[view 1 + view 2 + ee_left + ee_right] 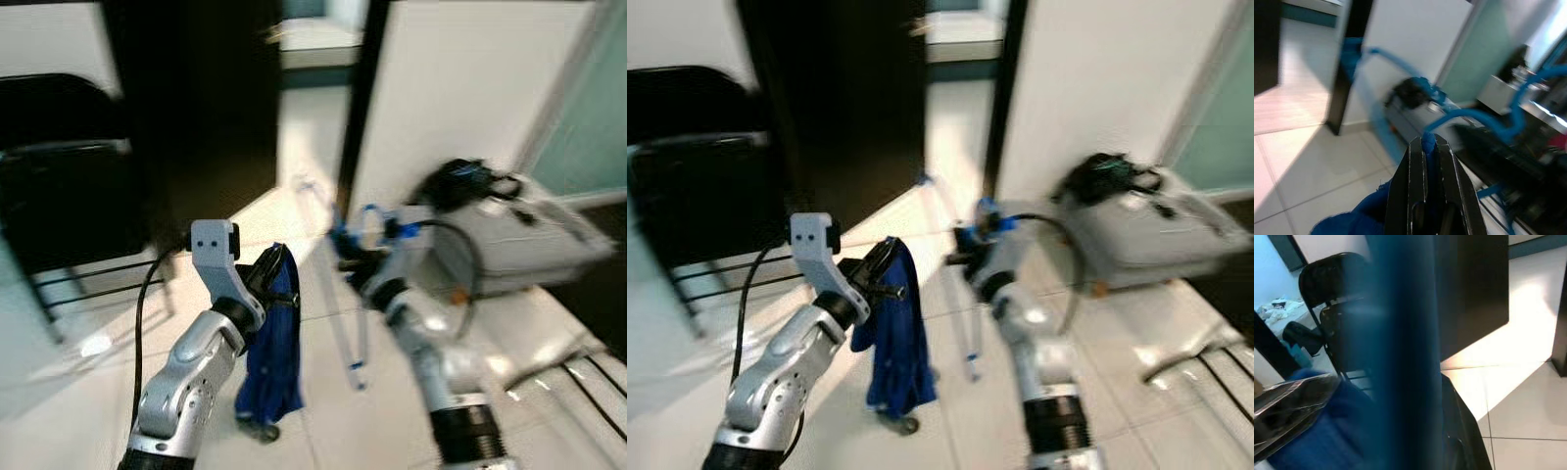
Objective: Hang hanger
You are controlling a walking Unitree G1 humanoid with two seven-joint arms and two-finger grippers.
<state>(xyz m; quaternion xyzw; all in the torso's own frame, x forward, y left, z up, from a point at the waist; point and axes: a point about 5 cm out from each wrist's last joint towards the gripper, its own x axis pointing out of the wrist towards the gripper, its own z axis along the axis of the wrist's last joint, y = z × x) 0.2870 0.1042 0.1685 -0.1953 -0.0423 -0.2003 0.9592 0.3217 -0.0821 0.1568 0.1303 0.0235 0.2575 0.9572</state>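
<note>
Out in front of the robot, over a pale tiled floor (323, 411), both arms are raised and the head views are pretty blurry. The left gripper (266, 274) sits at about 7 o'clock in the left eye view, and its two black fingers (1418, 171) are pinched nearly together on a fold of blue cloth (274, 343), which hangs down from them in a long bunch toward the floor. In the left wrist view you can see the cloth squeezed right between the fingertips.

The right gripper (345, 250) is near the middle, at roughly 5 o'clock from the frame centre. A blue hanger (338, 284) is at it: the hook loops up just above the gripper and one thin arm of it runs down toward the tiles at 6 o'clock. I honestly can't tell how far that gripper is open, it's too smeared. The right wrist view just has a wide blue blur across it with blue cloth low down.

At 9 o'clock there's a black chair (59, 176); at 3 o'clock a grey case (519, 240) with a black bundle (460, 181) on top lies by a white wall (470, 78). A dark door panel (196, 108) stands at 11 o'clock.
</note>
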